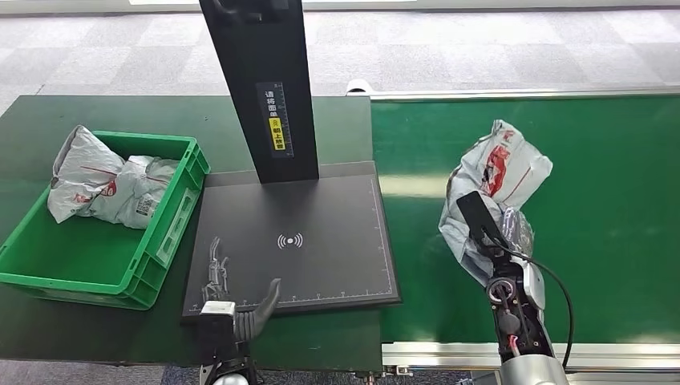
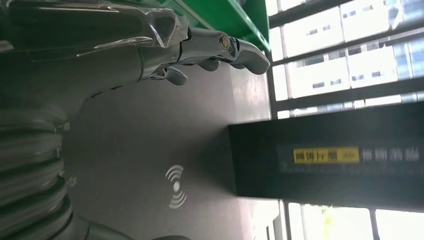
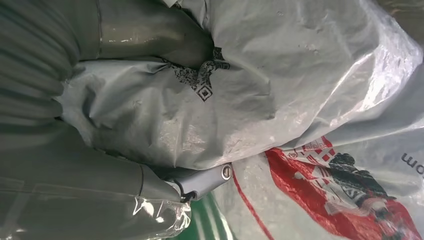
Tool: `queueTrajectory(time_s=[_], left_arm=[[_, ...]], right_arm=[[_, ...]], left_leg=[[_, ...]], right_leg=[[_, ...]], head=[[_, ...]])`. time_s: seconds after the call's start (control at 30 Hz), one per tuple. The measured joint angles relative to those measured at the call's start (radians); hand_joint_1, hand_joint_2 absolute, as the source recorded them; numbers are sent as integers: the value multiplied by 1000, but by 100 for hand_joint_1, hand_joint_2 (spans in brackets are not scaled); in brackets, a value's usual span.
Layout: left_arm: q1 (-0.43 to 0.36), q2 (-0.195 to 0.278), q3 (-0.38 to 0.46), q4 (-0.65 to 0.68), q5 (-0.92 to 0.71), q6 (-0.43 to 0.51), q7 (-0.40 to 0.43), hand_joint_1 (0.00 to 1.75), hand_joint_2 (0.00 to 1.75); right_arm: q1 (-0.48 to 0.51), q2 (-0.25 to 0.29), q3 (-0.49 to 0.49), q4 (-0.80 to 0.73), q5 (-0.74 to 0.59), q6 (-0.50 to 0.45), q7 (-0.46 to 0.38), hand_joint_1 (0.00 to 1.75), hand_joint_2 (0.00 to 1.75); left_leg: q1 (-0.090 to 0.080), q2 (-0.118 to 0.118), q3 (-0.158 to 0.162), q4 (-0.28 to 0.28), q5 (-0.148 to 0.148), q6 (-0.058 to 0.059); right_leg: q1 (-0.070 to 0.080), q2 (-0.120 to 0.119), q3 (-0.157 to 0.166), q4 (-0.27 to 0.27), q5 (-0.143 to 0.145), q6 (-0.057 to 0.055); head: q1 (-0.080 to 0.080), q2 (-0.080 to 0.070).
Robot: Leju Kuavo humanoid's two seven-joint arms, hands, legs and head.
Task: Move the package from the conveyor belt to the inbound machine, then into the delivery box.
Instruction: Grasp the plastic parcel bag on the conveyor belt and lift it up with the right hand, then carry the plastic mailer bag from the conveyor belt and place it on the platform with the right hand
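Observation:
A grey plastic package [image 1: 503, 170] with red print rears up over the green conveyor belt [image 1: 617, 208], right of the black inbound machine plate [image 1: 321, 216]. My right hand [image 1: 486, 241] grips its lower end. In the right wrist view the thumb [image 3: 150, 35] and a finger [image 3: 200, 181] clamp crumpled plastic of the package [image 3: 225, 115]. Whether the package still touches the belt I cannot tell. My left hand [image 1: 234, 309] hovers at the plate's near edge, fingers [image 2: 220, 47] spread and holding nothing.
A green crate [image 1: 96, 269] at the left holds other grey packages [image 1: 104, 183]. The machine's black post [image 1: 261, 88] rises at the back of the plate. The scan symbol [image 1: 289, 240] marks the plate's centre. The table's front edge lies just before my arms.

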State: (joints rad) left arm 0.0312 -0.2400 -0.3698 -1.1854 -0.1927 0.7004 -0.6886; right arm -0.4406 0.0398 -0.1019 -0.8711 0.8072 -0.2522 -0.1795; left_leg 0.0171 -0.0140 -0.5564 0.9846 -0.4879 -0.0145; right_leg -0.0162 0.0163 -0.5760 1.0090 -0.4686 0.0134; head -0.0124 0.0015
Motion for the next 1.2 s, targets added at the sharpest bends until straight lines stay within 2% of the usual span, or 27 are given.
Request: queueTrajectory(time_s=[0.07, 0.17, 0.23, 0.3, 0.47, 0.57, 0.67, 0.7, 0.8, 0.83, 1.07, 1.13, 1.2], left_arm=[[13, -12, 41, -38, 12, 0, -6, 0, 175], [17, -27, 85, -62, 23, 0, -8, 0, 175], [17, -33, 100, -66, 27, 0, -8, 0, 175], [17, -39, 110, -66, 25, 0, -8, 0, 175], [7, -61, 155, -57, 20, 0, -9, 0, 175], [-4, -65, 166, -39, 47, 0, -9, 0, 175], [-13, -66, 169, -25, 61, 0, -9, 0, 175], [-16, -66, 169, -21, 65, 0, -9, 0, 175], [-24, -66, 165, -7, 78, 0, -9, 0, 175], [-27, -66, 165, -3, 80, 0, -9, 0, 175], [-37, -66, 169, 16, 73, 0, -9, 0, 175], [-37, -66, 172, 18, 58, 0, -9, 0, 175], [-36, -67, 177, 17, 30, 0, -10, 0, 175]], right_arm=[[43, 13, 37, -156, -59, -2, -48, 175, 175], [94, 19, 111, -362, -235, 61, -91, 175, 175], [123, 22, 154, -456, -345, 115, -111, 175, 175], [145, 27, 198, -514, -399, 165, -119, 175, 175], [164, 84, 370, -502, -411, 263, -134, 175, 175], [157, 120, 464, -446, -403, 258, -146, 175, 175], [148, 140, 510, -406, -415, 248, -147, 174, 175], [143, 142, 517, -395, -419, 245, -145, 167, 175], [129, 144, 530, -362, -421, 237, -133, 36, 175], [123, 145, 533, -349, -414, 228, -123, 0, 175], [67, 159, 546, -225, -306, 109, 12, 0, 175], [59, 163, 549, -198, -316, 102, 2, 0, 175], [64, 164, 546, -186, -359, 101, -57, 0, 175]], left_leg=[[0, 0, 0, 0, 0, 0], [1, 0, -1, -1, 0, 0], [1, 1, -1, -1, 0, 0], [1, 1, -1, -1, 0, 0], [1, 2, 0, -1, 0, 0], [2, 2, 1, -1, 0, -1], [2, 2, 0, -1, 0, -1], [2, 2, 0, -1, 0, -1], [1, 2, 0, -1, 0, -1], [1, 2, 0, -1, 0, 0], [1, 2, 0, 0, 0, -1], [2, 2, 1, 0, 0, -1], [2, 2, 0, 0, 0, -1]], right_leg=[[0, 0, -1, 0, 0, 0], [1, 0, -1, 0, 0, 0], [1, 0, -1, 0, 0, 0], [1, 0, -1, 0, 0, 0], [1, 1, 0, 0, 0, 0], [2, 1, 0, 0, 0, 0], [2, 1, 0, 0, 0, 0], [2, 1, 0, 0, 0, 0], [1, 1, -1, 0, 0, 0], [1, 1, 0, 0, 0, 0], [1, 1, -1, 0, 0, -1], [2, 1, -1, 0, 0, -1], [2, 1, -1, 0, 0, -1]], head=[[0, 0], [0, 0], [0, 0], [0, 0], [0, 0], [0, 0], [0, 0], [0, 0], [0, 0], [0, 0], [0, 0], [0, 0], [0, 0]])
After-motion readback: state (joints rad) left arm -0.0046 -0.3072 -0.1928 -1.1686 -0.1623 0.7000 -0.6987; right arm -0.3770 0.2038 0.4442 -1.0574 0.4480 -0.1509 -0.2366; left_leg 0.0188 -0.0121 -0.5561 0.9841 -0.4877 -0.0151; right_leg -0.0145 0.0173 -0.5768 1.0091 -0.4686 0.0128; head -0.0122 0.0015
